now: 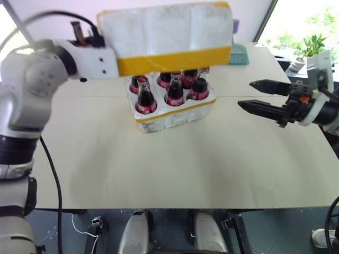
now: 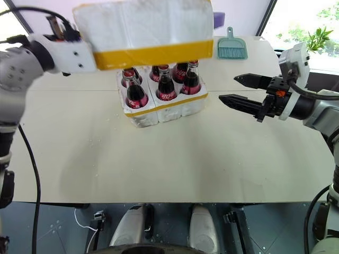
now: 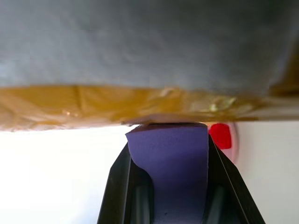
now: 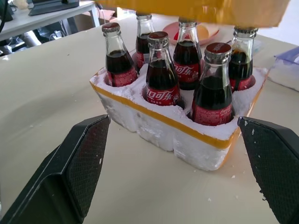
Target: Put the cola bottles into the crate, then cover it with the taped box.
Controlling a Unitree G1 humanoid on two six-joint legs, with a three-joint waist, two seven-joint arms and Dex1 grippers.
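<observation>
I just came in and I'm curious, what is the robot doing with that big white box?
The left gripper holds the taped box in the air, just above the cola bottles. All six bottles already stand in the crate on the table. The right gripper waits open beside the crate, holding nothing. The box is not yet on.

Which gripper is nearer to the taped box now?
Left gripper: it holds the taped box above the crate. The right gripper hangs open, off to the side.
</observation>
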